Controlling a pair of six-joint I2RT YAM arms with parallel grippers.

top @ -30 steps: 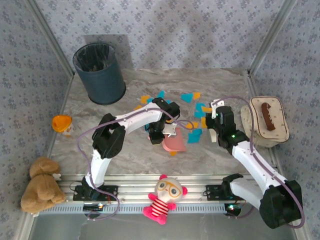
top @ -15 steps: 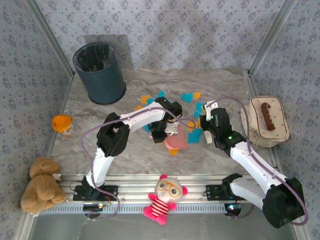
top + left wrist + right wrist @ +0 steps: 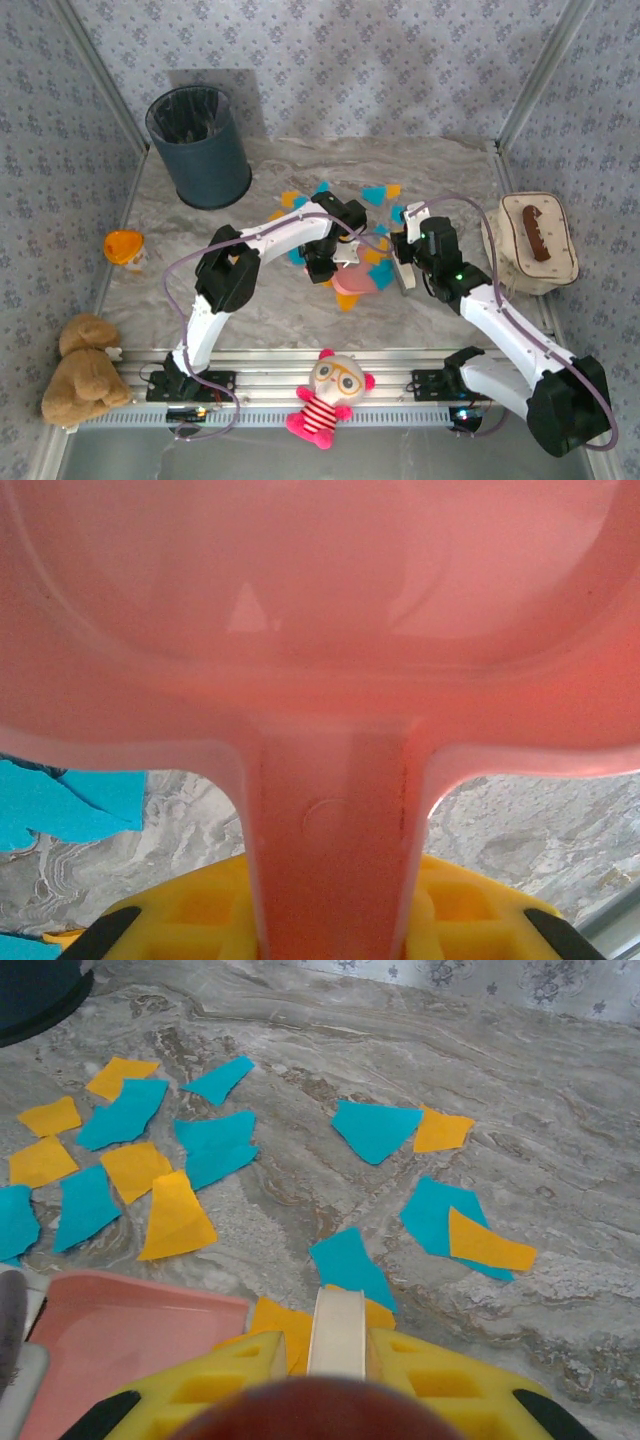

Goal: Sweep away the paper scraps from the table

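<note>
Sweep barely begun: left hand (image 3: 330, 925) clamps pink dustpan (image 3: 320, 600), right hand (image 3: 336, 1365) clamps white tool (image 3: 336, 1322); paper scraps (image 3: 215, 1145) lie ahead on bench (image 3: 600, 1160).

You will note a dark bin (image 3: 200, 148) standing far left, an orange toy (image 3: 123, 246) at the left edge, a brown teddy (image 3: 82, 370) and a striped doll (image 3: 328, 393) lying along the near edge, and a cream bag (image 3: 530, 245) at the right.
</note>
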